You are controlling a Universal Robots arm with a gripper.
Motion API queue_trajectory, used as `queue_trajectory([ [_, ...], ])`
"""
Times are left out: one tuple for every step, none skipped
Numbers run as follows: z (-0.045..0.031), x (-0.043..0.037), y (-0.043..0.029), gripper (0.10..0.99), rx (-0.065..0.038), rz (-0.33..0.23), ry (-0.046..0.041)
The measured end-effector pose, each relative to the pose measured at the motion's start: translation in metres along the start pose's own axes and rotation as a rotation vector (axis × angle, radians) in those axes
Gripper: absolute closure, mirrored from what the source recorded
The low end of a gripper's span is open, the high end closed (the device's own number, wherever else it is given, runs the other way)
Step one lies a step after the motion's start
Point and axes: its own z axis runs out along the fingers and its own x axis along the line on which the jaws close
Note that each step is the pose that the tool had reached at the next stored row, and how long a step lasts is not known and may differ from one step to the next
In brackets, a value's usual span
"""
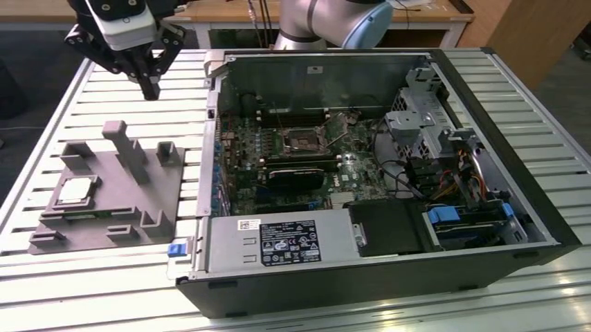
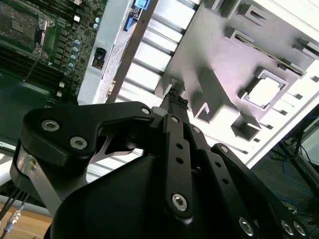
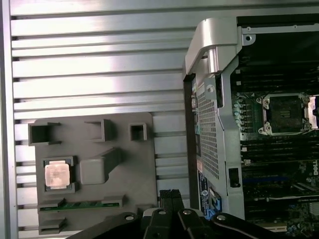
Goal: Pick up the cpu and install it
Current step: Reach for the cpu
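The cpu [image 1: 76, 191] [image 3: 57, 175] [image 2: 264, 89], a small square chip with a shiny top, lies flat in a pocket of the grey fixture block [image 1: 111, 200] [image 3: 134, 164] on the slatted table. My gripper [image 1: 149, 88] [image 2: 175, 99] [image 3: 170, 195] hangs well above the table, behind the fixture and beside the computer case's left wall in the exterior view. Its fingers are shut together with nothing between them. The black socket [image 1: 302, 140] [image 3: 286, 113] [image 2: 20, 22] sits open on the motherboard inside the case.
The open computer case [image 1: 499, 90] lies on the slatted table [image 1: 83, 290], with a drive cage [image 1: 420, 128], cables and a power supply [image 1: 282, 242] inside. Upright posts [image 1: 129, 149] rise from the fixture near the cpu. A memory stick [image 3: 79, 205] lies in a fixture slot.
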Motion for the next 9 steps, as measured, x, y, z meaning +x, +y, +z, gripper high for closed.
queue_trajectory([
  [0.0001,0.0007,0.0000,0.980,0.000,0.000,0.0000],
  [0.0001,0.0013,-0.0001,0.980,0.000,0.000,0.0001],
  [0.0002,0.0021,-0.0002,0.980,0.000,0.000,0.0001],
  [0.0003,0.0027,-0.0002,0.980,0.000,0.000,0.0002],
  [0.0004,0.0034,-0.0002,0.980,0.000,0.000,0.0002],
  [0.0004,0.0041,-0.0003,0.980,0.000,0.000,0.0003],
  [0.0005,0.0047,-0.0004,0.980,0.000,0.000,0.0003],
  [0.0006,0.0053,-0.0004,0.980,0.000,0.000,0.0004],
  [0.0006,0.0060,-0.0005,0.980,0.000,0.000,0.0004],
])
